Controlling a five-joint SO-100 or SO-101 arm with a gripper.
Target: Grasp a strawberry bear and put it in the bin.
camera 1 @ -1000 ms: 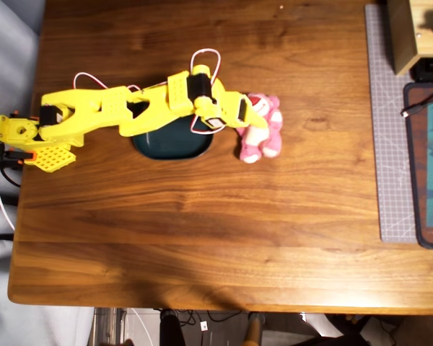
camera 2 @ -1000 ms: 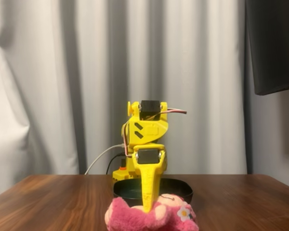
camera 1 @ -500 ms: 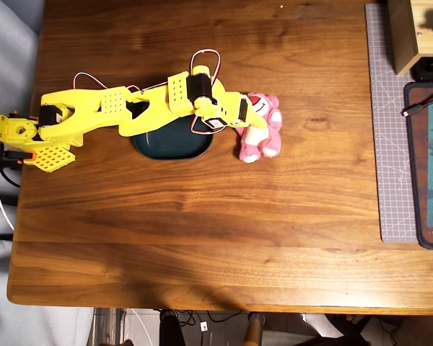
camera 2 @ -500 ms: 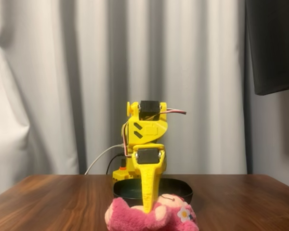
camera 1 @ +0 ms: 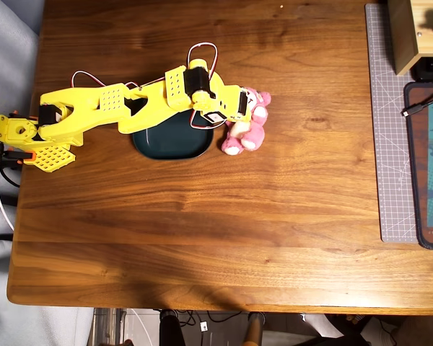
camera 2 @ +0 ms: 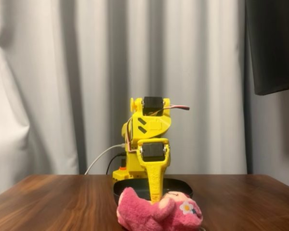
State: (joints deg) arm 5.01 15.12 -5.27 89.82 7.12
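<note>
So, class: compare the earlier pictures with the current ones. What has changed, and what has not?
The gripper, shut on the strawberry bear, has lifted it and drawn it toward the bin; in the fixed view the bear sits higher. The bin and table stayed put.

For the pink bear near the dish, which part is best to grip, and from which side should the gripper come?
Grip the strawberry bear across its soft middle, coming from above. It is held flat just above the table, so the torso is the widest part facing up. The gripper seems to hold it there already, beside the bin.
</note>
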